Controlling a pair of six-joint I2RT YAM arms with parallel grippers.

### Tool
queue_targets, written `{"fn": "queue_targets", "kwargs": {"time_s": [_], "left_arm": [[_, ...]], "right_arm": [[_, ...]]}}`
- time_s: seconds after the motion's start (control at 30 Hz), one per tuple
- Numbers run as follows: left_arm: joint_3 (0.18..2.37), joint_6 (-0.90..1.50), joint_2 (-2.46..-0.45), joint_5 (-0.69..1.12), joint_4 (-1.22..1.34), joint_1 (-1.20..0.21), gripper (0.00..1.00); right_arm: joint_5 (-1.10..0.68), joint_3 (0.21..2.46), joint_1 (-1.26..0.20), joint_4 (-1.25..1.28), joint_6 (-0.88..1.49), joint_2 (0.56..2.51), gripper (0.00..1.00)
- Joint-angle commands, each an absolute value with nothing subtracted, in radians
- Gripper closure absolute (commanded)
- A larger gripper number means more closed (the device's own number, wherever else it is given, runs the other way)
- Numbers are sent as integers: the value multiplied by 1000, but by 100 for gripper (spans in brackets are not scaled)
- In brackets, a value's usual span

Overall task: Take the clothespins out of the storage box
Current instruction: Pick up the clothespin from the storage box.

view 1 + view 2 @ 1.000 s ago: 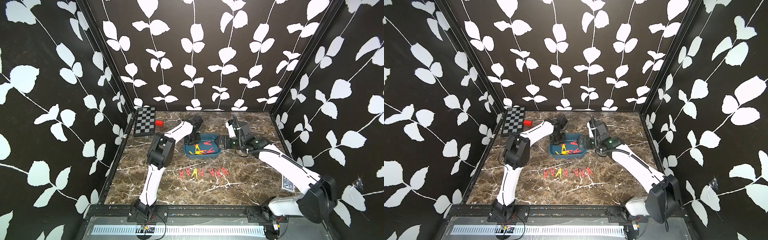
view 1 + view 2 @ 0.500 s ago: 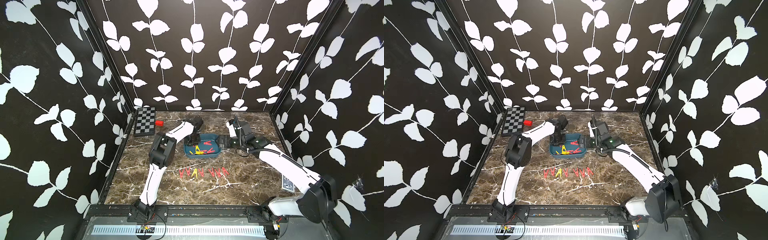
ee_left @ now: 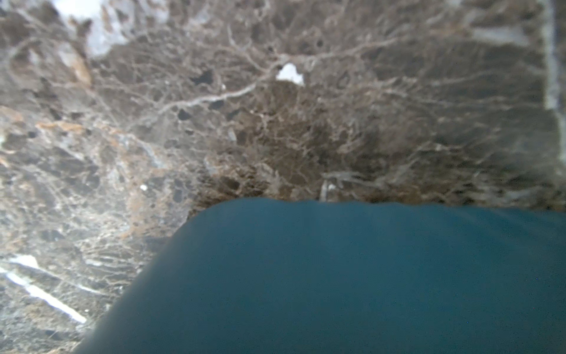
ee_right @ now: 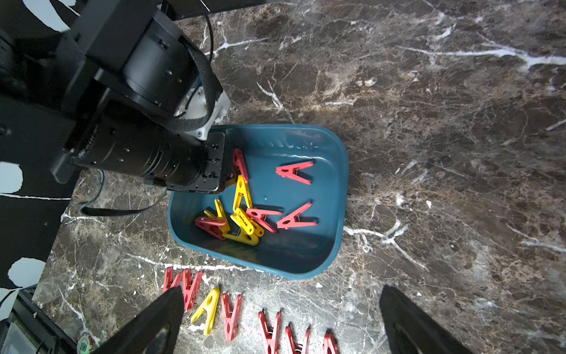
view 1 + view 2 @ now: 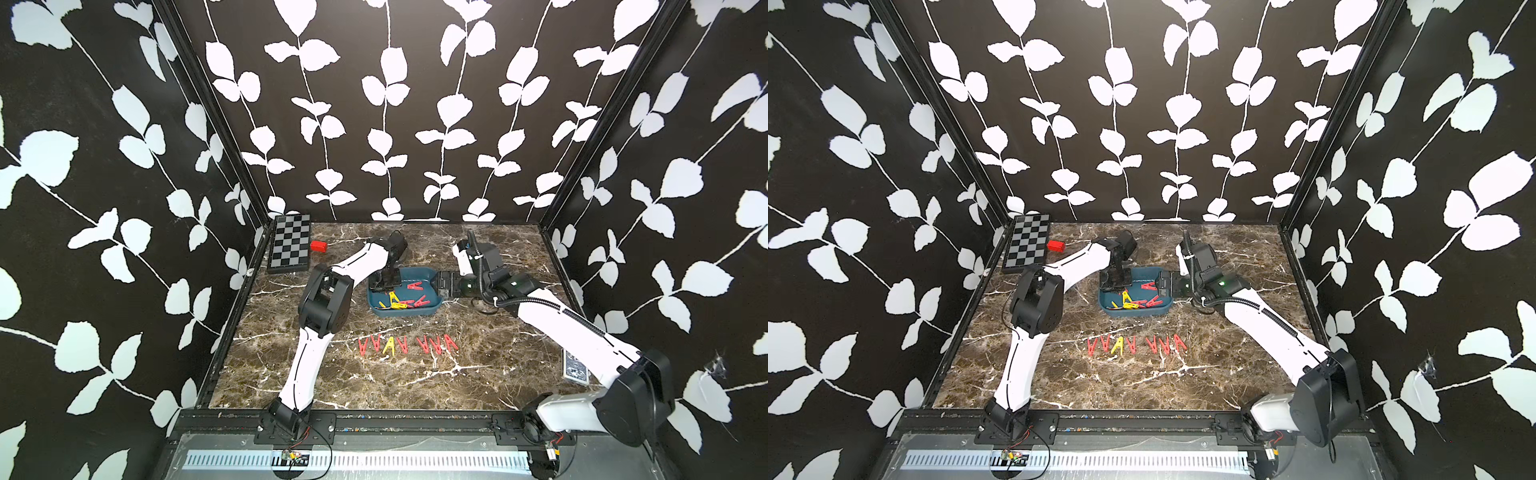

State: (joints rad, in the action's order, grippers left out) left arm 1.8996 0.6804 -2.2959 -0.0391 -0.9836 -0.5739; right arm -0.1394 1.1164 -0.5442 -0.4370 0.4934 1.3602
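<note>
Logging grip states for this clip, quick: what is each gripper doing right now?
Left gripper: closed in the storage box beside a red clothespin; hold unclear.
Right gripper: open, empty.

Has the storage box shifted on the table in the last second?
No. In a top view the storage box lies at the same spot and angle relative to the checkerboard as before.

At the far left corner of my counter (image 5: 415,382) lies a black-and-grey checkerboard (image 5: 289,243), a small red block (image 5: 318,246) just beside it, and a dark card-like slab (image 5: 575,368) near the right edge.
</note>
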Motion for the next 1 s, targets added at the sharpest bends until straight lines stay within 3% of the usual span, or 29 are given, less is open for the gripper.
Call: {"fn": "queue_targets", "kwargs": {"time_s": [0.0,0.37,0.97], "left_arm": [[1922,685,-2234,-61,-1023,-578,97],[1868,699,-2085,-84,-1034,-578,100],[1388,769,-1673,-167,-999,-576,100]], "right_arm": [[-156,1103,-540,-420,503,1336,1],[-211,1076,-545,-383,518,1316,1],[-340,1098,-680,-265,492,1355,1]]}}
